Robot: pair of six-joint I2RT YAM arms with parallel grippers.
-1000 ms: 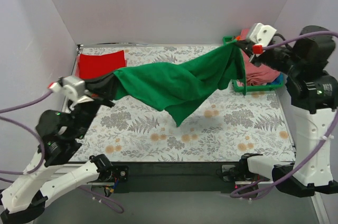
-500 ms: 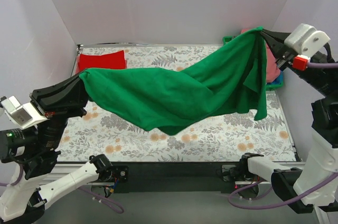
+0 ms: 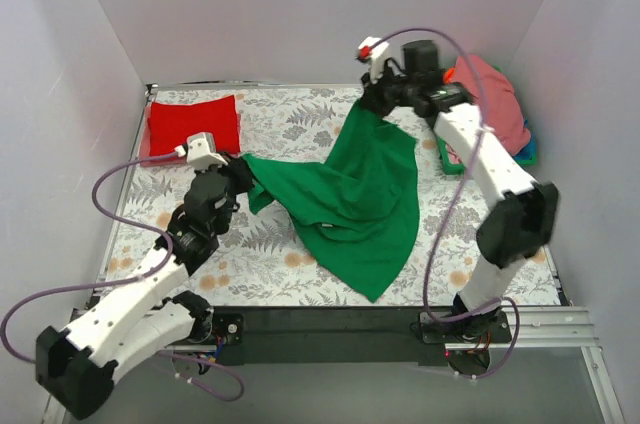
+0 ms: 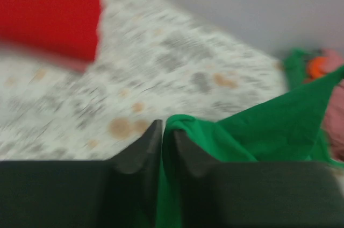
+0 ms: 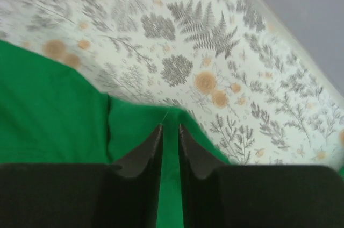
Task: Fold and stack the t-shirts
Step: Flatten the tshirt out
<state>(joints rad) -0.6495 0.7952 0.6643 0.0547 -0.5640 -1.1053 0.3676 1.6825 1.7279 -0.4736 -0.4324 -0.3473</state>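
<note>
1. At the far left corner of the bench (image 3: 480, 234), we see the red t-shirt (image 3: 192, 122) lying flat and folded, apart from everything else.
2. Right of it and nearer, the left tool (image 3: 240, 170) grips one edge of the green t-shirt (image 3: 355, 194). Our left wrist view shows green cloth pinched between the two fingers.
3. From that grip the green t-shirt spreads rightwards across the middle of the bench, with one corner pointing towards the near edge. We cannot tell how much of it rests on the bench.
4. At the far side, right of centre, the right tool (image 3: 374, 102) pinches another edge of the same shirt, with cloth caught between its fingers.
5. Far right, a pink t-shirt (image 3: 490, 104) is heaped over a green basket (image 3: 448, 166).
</note>
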